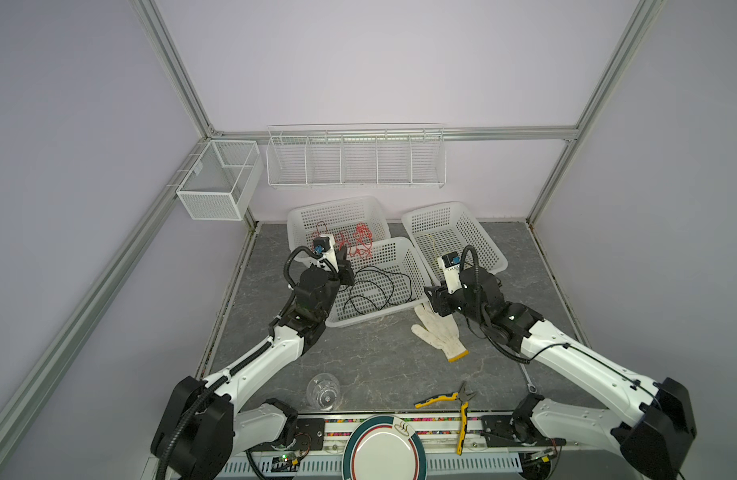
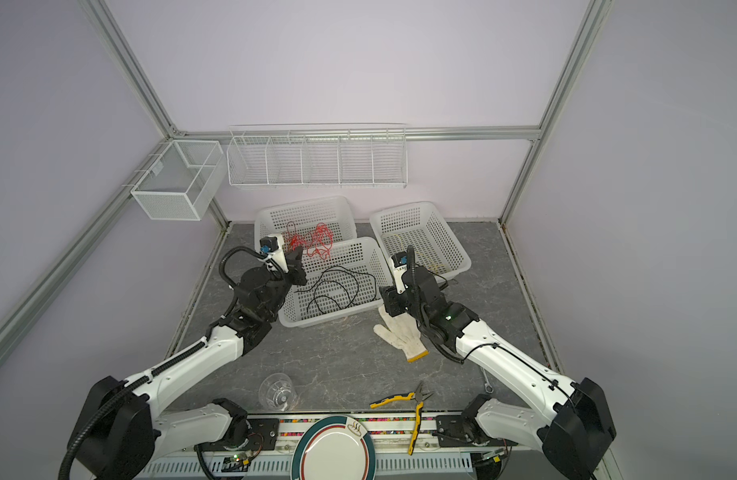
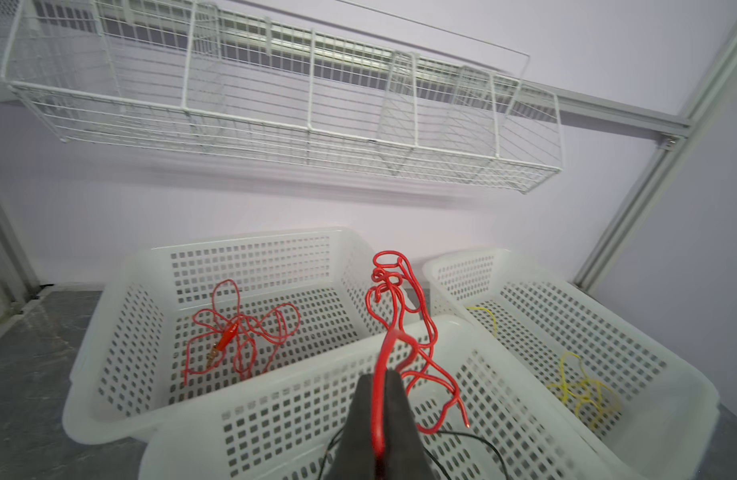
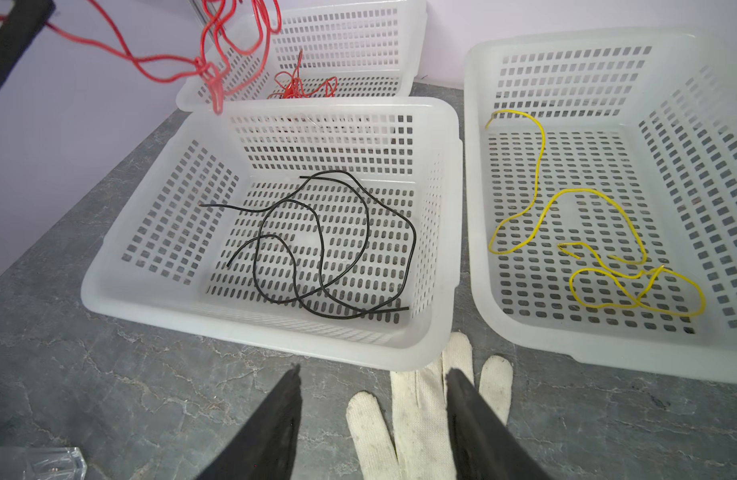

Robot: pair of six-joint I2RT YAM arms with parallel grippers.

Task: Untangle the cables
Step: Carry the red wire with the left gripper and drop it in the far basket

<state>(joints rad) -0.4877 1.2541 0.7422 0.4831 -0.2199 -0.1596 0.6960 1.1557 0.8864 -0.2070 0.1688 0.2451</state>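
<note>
Over the slotted white basket (image 3: 275,382), left gripper (image 3: 379,374) pinches a kinked red cable (image 3: 400,299); right gripper (image 4: 373,374) gapes, half-wide, above a knitted cotton glove (image 4: 416,407).

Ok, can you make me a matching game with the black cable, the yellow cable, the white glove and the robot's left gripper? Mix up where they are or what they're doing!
Things
1. black cable
2. yellow cable
3. left gripper
4. white glove

Where or how
a. shut on a red cable
b. lying in the right basket
c. flat on the table, outside the baskets
d. lying in the front basket

Pairs: 1-d, 2-b, 3-a, 4-c
</note>
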